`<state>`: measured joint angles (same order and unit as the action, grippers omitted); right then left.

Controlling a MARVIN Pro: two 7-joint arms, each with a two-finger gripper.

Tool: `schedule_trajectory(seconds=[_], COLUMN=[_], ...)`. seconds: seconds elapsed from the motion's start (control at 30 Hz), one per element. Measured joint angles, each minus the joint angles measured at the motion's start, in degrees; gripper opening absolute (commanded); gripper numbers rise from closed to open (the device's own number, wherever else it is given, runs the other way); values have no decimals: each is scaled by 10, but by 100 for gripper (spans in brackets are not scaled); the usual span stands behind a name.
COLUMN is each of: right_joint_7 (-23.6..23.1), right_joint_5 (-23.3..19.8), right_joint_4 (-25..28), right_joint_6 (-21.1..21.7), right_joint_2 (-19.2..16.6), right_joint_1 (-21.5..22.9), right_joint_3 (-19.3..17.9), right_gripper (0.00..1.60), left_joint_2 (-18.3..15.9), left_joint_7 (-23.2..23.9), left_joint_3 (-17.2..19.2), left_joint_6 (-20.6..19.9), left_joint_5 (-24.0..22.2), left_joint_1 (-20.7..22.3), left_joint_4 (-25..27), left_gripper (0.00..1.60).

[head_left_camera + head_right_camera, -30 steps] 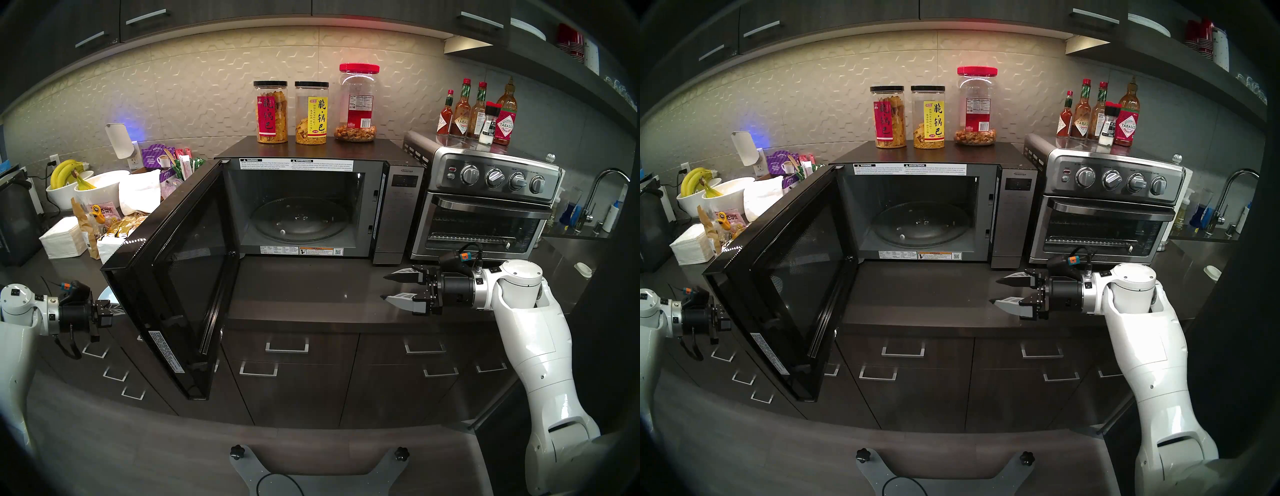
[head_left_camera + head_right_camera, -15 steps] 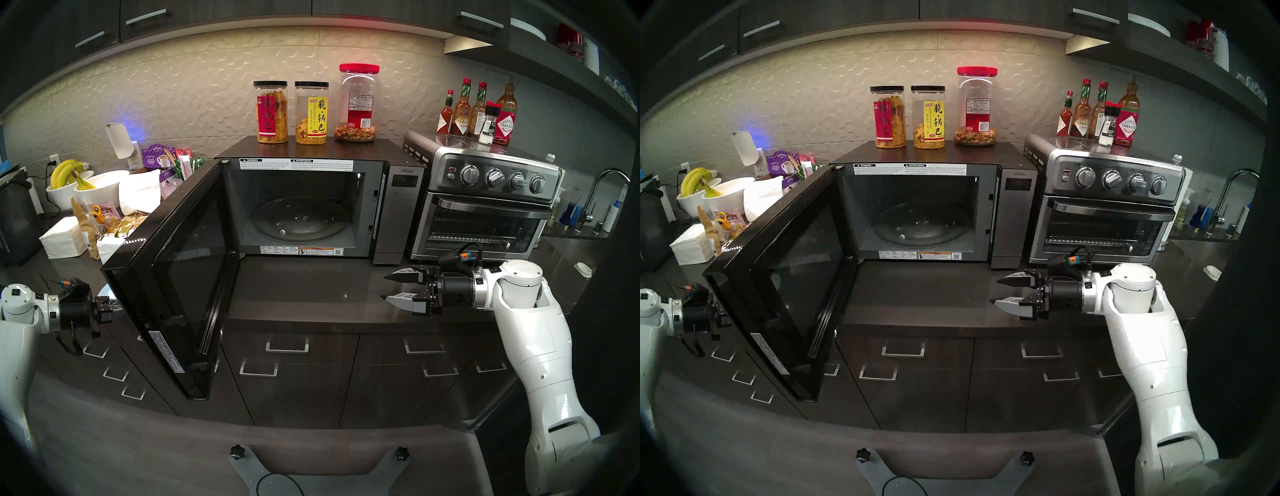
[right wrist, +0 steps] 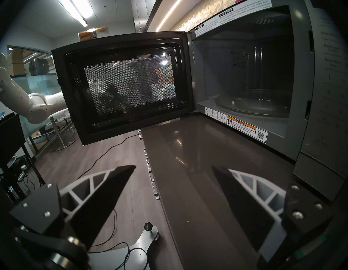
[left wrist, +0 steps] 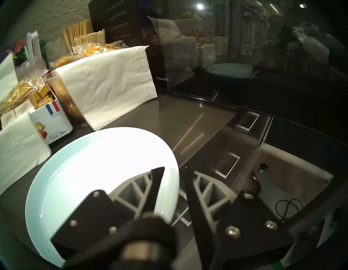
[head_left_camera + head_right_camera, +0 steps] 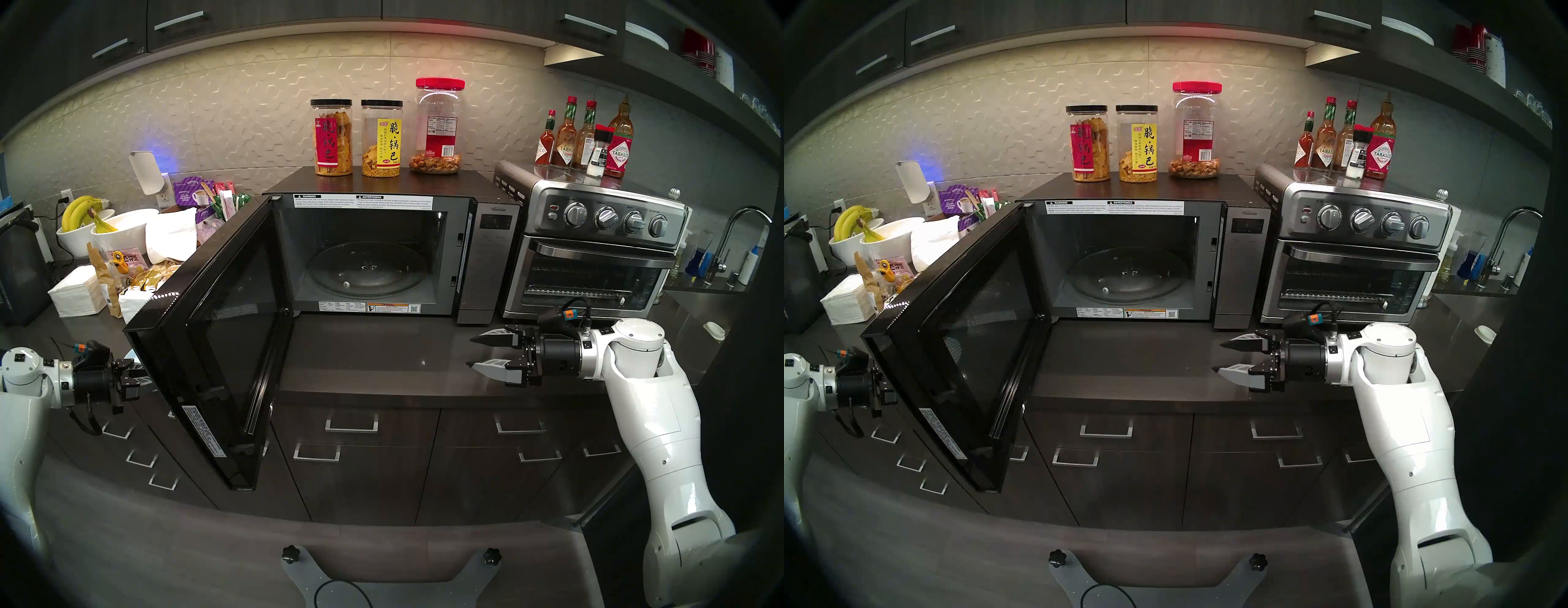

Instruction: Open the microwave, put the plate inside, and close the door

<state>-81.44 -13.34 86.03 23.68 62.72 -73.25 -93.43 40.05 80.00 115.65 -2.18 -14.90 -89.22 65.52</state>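
Nearest, at the front edge of the bench (image 5: 382,361), the plate (image 4: 94,169) is seen lying flat, on the outer side of the open door (image 5: 212,339) and well apart from the oven cavity. Its right rim is straddled by the left fingers (image 4: 156,181), which are parted only a little: one finger is laid over the plate's inside and the other is held just outside the rim, above the bench edge and the drawer fronts below. A thin gap is visible at the outer finger; whether the rim is pressed cannot be told.

Just behind the plate, white napkins (image 4: 105,79) and a small box (image 4: 52,122) are crowded against it, so little free room is left on that side.

The door is swung far out to the left, its free edge carried past the front edge of the bench. To its right, a wide bare stretch of bench is left open in front of the microwave (image 5: 488,263). Over the right end of that stretch the right fingers (image 5: 492,367) are held level and spread wide, with nothing between them, pointed toward the door.

Farther back, the cavity is fully exposed, with the glass turntable (image 5: 367,271) lying on its floor. The toaster oven (image 5: 594,254) is set just beside the microwave, and three jars (image 5: 382,140) are stood on the microwave's top.
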Motion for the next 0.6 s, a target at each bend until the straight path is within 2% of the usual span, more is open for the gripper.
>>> schedule_trajectory(seconds=[0.33, 0.37, 0.4, 0.6], right_joint_7=[0, 0, 0, 0], right_joint_5=[0, 0, 0, 0], right_joint_4=[0, 0, 0, 0], right_joint_6=[0, 0, 0, 0], right_joint_2=[0, 0, 0, 0], right_joint_1=[0, 0, 0, 0], right_joint_3=[0, 0, 0, 0], right_gripper=[160, 160, 160, 160], left_joint_2=[3, 3, 4, 7], left_joint_7=[-5, -5, -1, 17], left_joint_3=[14, 16, 23, 50], left_joint_6=[-10, -11, -14, -24], left_joint_5=[-4, -5, -8, -22], left_joint_1=[-7, -9, -13, -30], left_joint_4=[7, 9, 12, 22], left_gripper=[131, 136, 147, 160])
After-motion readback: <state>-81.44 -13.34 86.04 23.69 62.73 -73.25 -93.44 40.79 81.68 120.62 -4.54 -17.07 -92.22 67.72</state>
